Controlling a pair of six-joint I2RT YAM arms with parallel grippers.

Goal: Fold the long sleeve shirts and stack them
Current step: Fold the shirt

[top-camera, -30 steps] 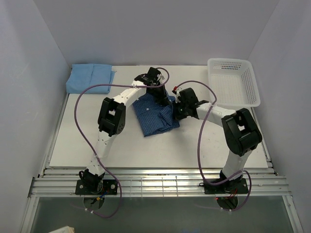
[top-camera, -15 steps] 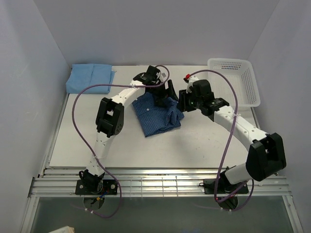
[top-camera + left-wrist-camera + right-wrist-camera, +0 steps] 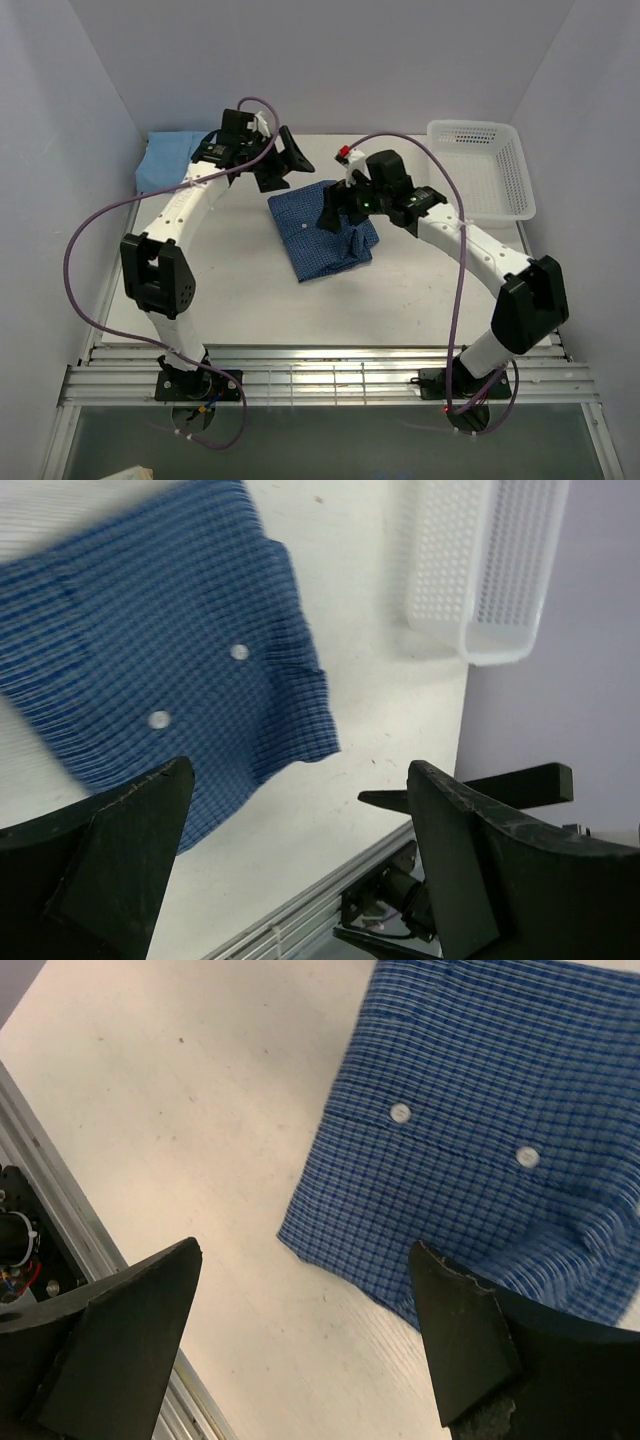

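Top external view: your left gripper [image 3: 288,165] and right gripper [image 3: 335,208] are released, jaws wide and empty. The dark blue checked shirt [image 3: 315,240] lies below, between them; the light blue shirt [image 3: 170,165] lies left of the left gripper

Soft, even overhead light; sharp from above, smeared at the wrists.

In the top view a diffuse light falls from above onto the pale table [image 3: 220,290], leaving only faint, soft-edged shadows under the arms and no hard glare; the walls take a cool lilac tint and lean outward at the frame's edges. In the left wrist view the checked shirt [image 3: 170,670] streaks toward the upper left, probably motion blur, and the white basket [image 3: 480,570] is nearly washed out. Both wrist views show the dark fingers [image 3: 110,1350] close to the lens, underlit and soft.
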